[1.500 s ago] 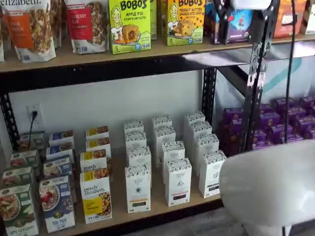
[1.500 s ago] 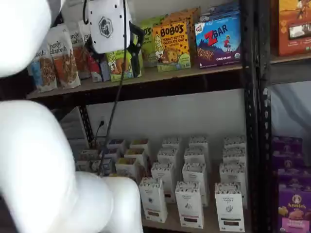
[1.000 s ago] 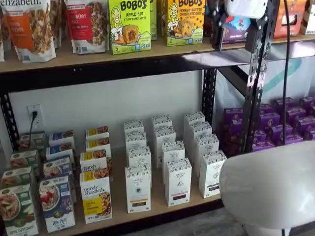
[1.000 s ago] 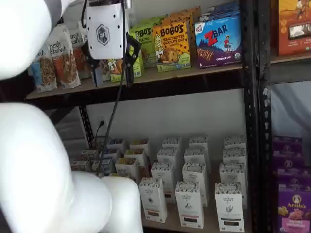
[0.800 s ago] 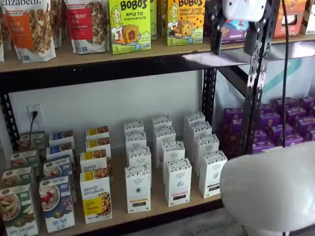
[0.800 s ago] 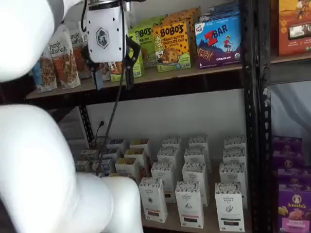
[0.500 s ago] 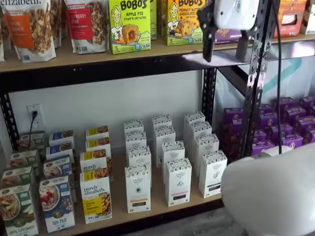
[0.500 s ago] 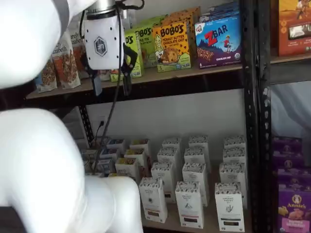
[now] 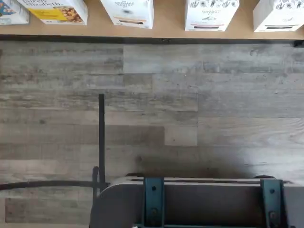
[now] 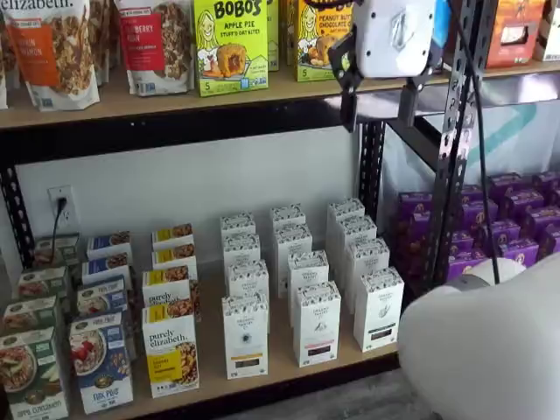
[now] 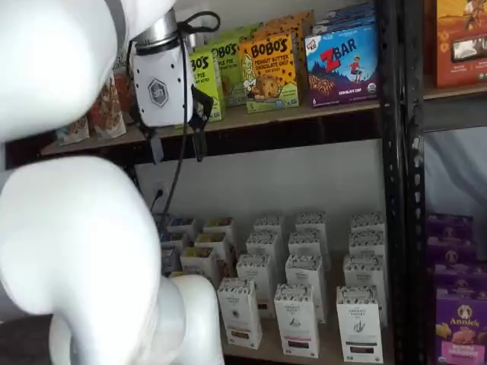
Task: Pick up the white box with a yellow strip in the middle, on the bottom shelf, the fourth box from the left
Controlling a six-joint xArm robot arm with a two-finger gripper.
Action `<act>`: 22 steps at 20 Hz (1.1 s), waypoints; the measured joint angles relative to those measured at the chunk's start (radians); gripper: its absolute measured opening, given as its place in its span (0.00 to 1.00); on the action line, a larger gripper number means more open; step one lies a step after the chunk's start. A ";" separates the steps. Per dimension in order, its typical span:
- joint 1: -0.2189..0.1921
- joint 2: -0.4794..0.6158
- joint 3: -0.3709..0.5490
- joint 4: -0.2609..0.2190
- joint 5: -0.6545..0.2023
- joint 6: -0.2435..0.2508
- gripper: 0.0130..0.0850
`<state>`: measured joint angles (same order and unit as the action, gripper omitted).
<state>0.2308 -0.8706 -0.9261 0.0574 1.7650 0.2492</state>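
The white box (image 10: 246,337) with a yellow band stands at the front of the bottom shelf (image 10: 279,354), just right of a yellow granola box. In the other shelf view it is the nearest carton (image 11: 240,313) of its column on the shelf (image 11: 266,347). My gripper (image 10: 378,107) hangs high in front of the upper board's edge, far above the white box and to its right, open with nothing between its black fingers (image 10: 347,103). Both shelf views show it (image 11: 177,147). The wrist view catches the box's lower front (image 9: 128,11) at the shelf rim.
Like white cartons with pink (image 10: 317,324) and dark (image 10: 377,309) bands stand beside it. Granola boxes (image 10: 171,350) fill the shelf's left, purple boxes (image 10: 516,214) the neighbouring rack. Snack boxes (image 10: 230,44) line the upper shelf. My white arm (image 11: 76,251) blocks much of one view. A black upright (image 10: 372,166) stands behind the gripper.
The gripper has come down and moved left, from in front of the upper shelf's goods to the upper board's edge. It stays open. The boxes have not moved.
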 joint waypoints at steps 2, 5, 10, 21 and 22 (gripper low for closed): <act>0.018 0.005 0.018 -0.014 -0.024 0.014 1.00; 0.039 0.011 0.052 -0.032 -0.072 0.032 1.00; 0.069 0.031 0.100 -0.057 -0.147 0.060 1.00; 0.146 0.112 0.205 -0.089 -0.326 0.141 1.00; 0.153 0.115 0.217 -0.089 -0.348 0.150 1.00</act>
<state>0.3842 -0.7552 -0.7096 -0.0320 1.4170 0.3990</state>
